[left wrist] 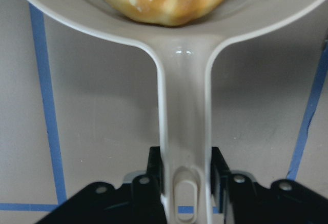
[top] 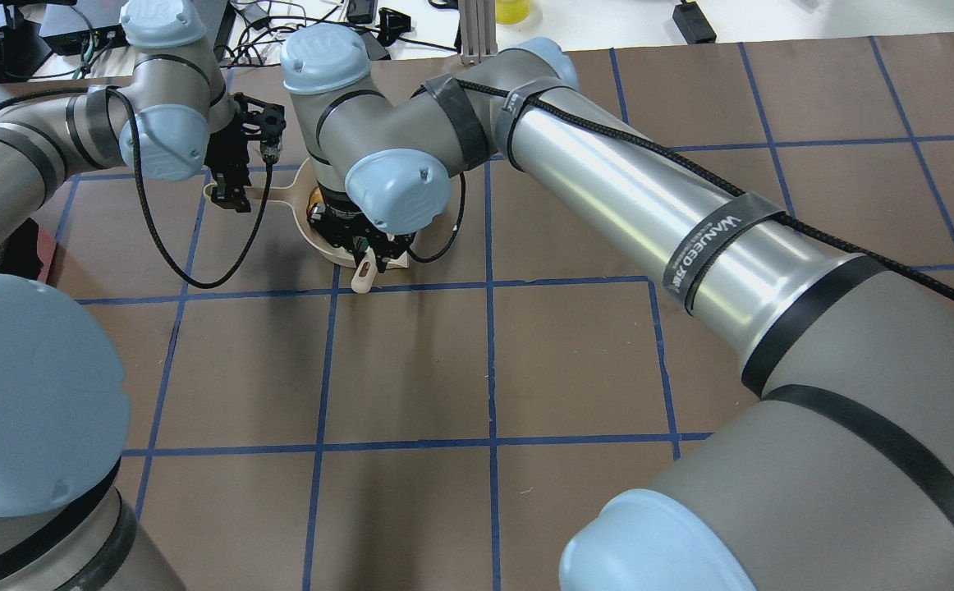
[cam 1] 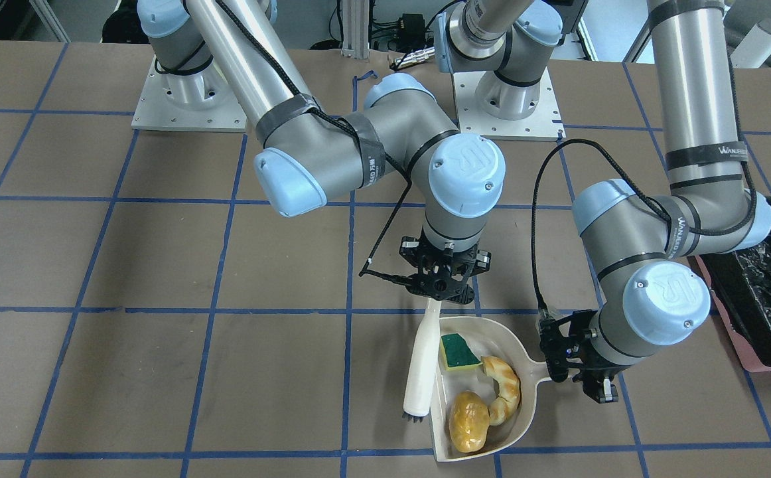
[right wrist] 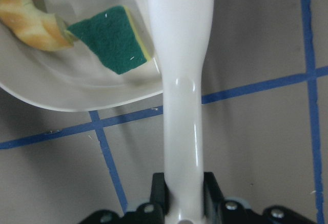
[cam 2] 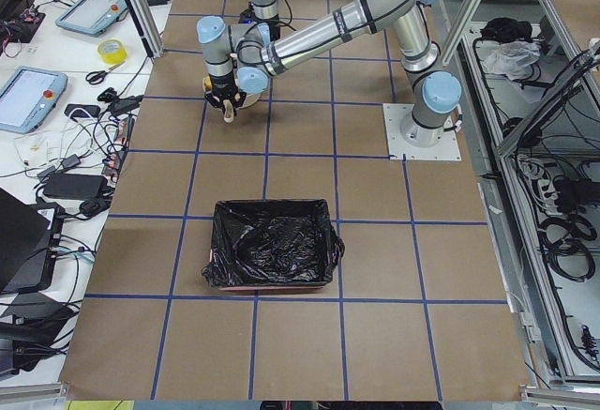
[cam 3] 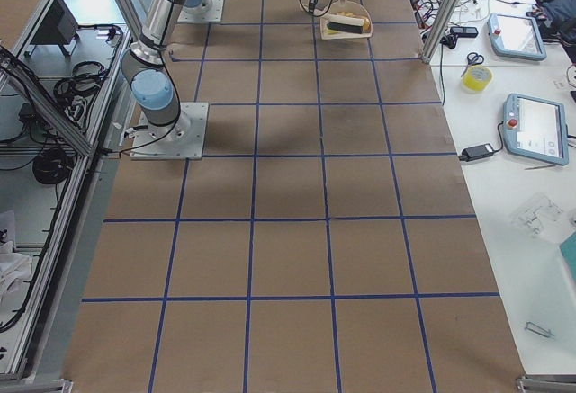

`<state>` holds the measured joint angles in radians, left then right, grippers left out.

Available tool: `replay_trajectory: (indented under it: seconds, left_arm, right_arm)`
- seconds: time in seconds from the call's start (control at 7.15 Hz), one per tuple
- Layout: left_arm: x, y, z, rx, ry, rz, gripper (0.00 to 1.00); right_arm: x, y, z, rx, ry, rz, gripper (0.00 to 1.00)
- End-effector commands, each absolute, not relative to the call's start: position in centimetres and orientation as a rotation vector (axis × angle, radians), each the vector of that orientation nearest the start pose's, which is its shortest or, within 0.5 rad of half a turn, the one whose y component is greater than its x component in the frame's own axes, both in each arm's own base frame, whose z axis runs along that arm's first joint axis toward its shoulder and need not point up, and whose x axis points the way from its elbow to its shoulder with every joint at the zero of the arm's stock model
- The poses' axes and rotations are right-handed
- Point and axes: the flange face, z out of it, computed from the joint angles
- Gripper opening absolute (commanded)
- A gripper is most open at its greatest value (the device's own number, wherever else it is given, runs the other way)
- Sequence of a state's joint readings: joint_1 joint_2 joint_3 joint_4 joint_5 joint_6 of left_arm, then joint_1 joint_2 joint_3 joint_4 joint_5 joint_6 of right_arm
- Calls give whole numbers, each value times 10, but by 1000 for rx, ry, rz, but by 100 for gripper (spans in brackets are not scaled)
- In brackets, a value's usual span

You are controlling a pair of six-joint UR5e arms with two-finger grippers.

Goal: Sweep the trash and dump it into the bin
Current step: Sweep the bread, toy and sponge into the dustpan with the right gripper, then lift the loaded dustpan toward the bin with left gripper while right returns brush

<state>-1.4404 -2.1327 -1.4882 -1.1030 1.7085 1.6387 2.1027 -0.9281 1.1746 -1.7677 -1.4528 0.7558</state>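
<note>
1. Gathered inside the beige dustpan (cam 1: 491,332), three small pieces: green-and-yellow sponge wedge (cam 1: 458,351) near the open lip on the brush side; tan croissant-like piece (cam 1: 503,388) curving along the handle-side wall; yellow-brown potato-like lump (cam 1: 468,430) near the open lip, touching the croissant's lower end.
2. Open lip turned toward the robot's right, ending right at a blue tape line (cam 1: 226,455). Cannot tell whether resting on the table or held just above it.
3. Pinched tight on the dustpan's handle (left wrist: 184,106), one finger on each side: the left gripper (left wrist: 185,183). Handle pointing toward the robot's left.
4. Clamped on the end of the white brush (cam 1: 422,362): the right gripper (right wrist: 183,193). Brush laid along the dustpan's outer rim on the robot's right, bristles (cam 1: 414,417) toward the operators.
5. Well apart, at the table's end on the robot's left: the bin (cam 2: 272,246), black-lined, mouth open upward. Left arm (cam 1: 651,265) bulking between dustpan and bin in the front-facing view.
6. Beyond the brush, toward the robot's right: a wide stretch of brown, tape-gridded table (cam 1: 160,372).
</note>
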Motion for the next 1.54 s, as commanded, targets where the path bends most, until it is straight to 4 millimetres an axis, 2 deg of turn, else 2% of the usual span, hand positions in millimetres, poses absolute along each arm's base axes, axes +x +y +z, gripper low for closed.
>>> replay_trajectory:
  seconds: [0.0, 0.28, 0.42, 0.56, 0.84, 1.12, 1.26, 1.4]
  left_arm:
    - [-30, -683, 243, 2098, 2226, 169, 0]
    - [-18, -683, 258, 2099, 2281, 51, 0]
    - [-13, -681, 267, 2103, 2289, 54, 0]
    - [-13, -676, 280, 2121, 2283, 51, 0]
    - [25, -664, 311, 2147, 2276, 56, 0]
    - [71, -644, 352, 2250, 2202, 70, 0]
    - [105, -632, 380, 2308, 2176, 83, 0]
    - [149, -615, 409, 2376, 2142, 87, 0]
  right_arm:
    - [430, -578, 345, 297, 3064, 189, 12]
    - [331, -609, 364, 231, 3079, 292, 12]
    - [276, -623, 361, 201, 3104, 319, 12]
    - [222, -631, 347, 156, 3096, 350, 12]
    - [122, -627, 358, 90, 3120, 341, 11]
    - [60, -609, 354, 108, 3146, 356, 11]
    - [44, -605, 352, 65, 3172, 321, 11]
    - [23, -603, 345, 93, 3166, 324, 11]
